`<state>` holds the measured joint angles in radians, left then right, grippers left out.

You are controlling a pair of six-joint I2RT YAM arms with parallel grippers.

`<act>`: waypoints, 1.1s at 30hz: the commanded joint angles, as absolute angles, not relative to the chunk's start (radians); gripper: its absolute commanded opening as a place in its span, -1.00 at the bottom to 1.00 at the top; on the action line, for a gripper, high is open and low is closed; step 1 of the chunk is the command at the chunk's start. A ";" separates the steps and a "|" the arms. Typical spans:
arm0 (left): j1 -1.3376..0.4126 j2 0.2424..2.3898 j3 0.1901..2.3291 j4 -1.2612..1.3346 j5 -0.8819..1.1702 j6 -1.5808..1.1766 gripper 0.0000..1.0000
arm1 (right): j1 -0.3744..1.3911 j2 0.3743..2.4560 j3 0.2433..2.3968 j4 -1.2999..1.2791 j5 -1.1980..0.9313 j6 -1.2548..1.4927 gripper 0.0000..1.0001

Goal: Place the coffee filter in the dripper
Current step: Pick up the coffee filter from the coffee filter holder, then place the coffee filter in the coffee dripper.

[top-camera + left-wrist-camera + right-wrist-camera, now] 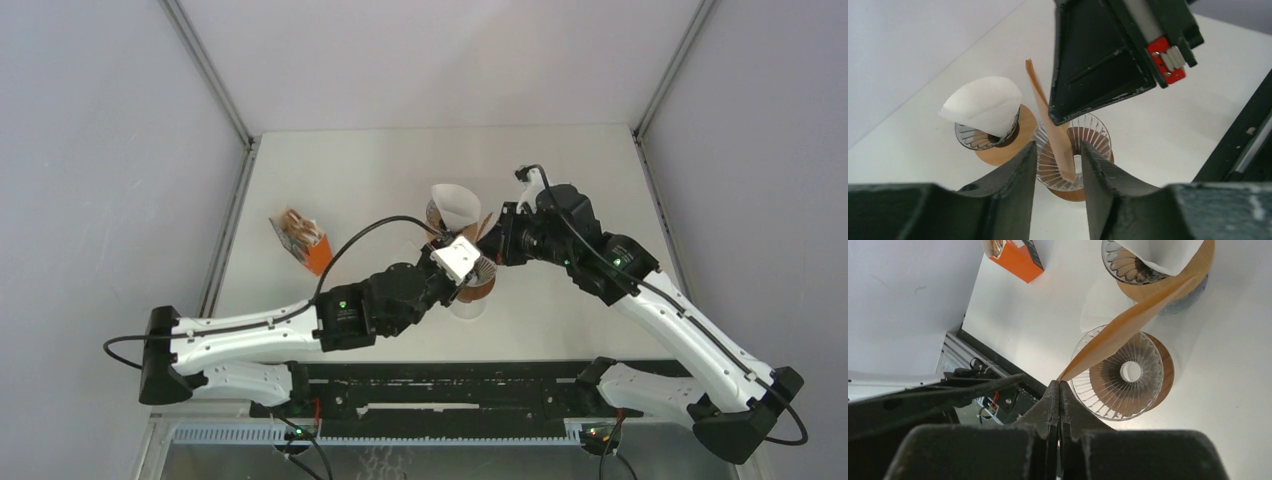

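Observation:
A folded brown coffee filter [1128,322] is pinched by its corner in my shut right gripper [1059,385]. It hangs flat over the clear ribbed glass dripper [1120,375] on its wooden base. In the left wrist view the filter [1050,125] points down toward that dripper [1093,140], with its lower tip still above the cone. My left gripper [1058,150] is open and empty, with a finger showing on each side of the filter's tip. In the top view both grippers, left [470,268] and right [487,243], meet over the dripper [478,290].
A second dripper [980,137] with a white paper filter [985,105] in it stands just behind, also seen from above [455,205]. An orange filter pack [302,240] lies to the left. The arm base rail [450,395] runs along the near edge.

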<state>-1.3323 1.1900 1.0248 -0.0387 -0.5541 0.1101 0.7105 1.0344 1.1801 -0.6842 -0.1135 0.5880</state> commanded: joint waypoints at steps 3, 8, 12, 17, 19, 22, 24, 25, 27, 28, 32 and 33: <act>-1.295 1.050 0.952 0.040 -0.508 -0.030 -0.03 | 0.673 0.976 1.179 -0.626 -0.221 0.362 -1.00; -1.176 0.944 0.892 0.080 -0.346 -0.212 0.11 | 0.626 0.953 1.165 -0.605 -0.362 0.237 -1.00; -1.095 0.907 0.877 0.106 -0.245 -0.327 0.23 | 0.609 0.959 1.150 -0.591 -0.453 0.154 -1.00; -1.011 0.927 0.880 0.123 -0.130 -0.481 0.42 | 0.613 0.988 1.144 -0.583 -0.499 0.112 -1.00; -0.988 0.945 0.885 0.127 -0.106 -0.531 0.46 | 0.620 0.999 1.143 -0.587 -0.499 0.099 -1.00; -0.959 0.977 0.901 0.120 -0.068 -0.602 0.50 | 0.636 1.010 1.143 -0.593 -0.481 0.085 -1.00; -0.944 1.002 0.915 0.104 -0.050 -0.640 0.54 | 0.651 1.014 1.143 -0.596 -0.465 0.078 -1.00; -0.938 1.015 0.924 0.092 -0.043 -0.657 0.54 | 0.658 1.015 1.143 -0.599 -0.450 0.071 -1.00; -0.933 1.039 0.943 0.059 -0.043 -0.681 0.55 | 0.667 1.015 1.143 -0.604 -0.423 0.068 -1.00; -0.929 1.051 0.956 0.038 -0.049 -0.702 0.55 | 0.672 1.015 1.143 -0.605 -0.415 0.065 -1.00; -0.919 1.089 0.981 -0.008 -0.043 -0.738 0.55 | 0.696 1.008 1.142 -0.609 -0.384 0.054 -1.00; -0.920 1.090 0.982 -0.009 -0.040 -0.742 0.56 | 0.701 1.007 1.143 -0.610 -0.375 0.051 -1.00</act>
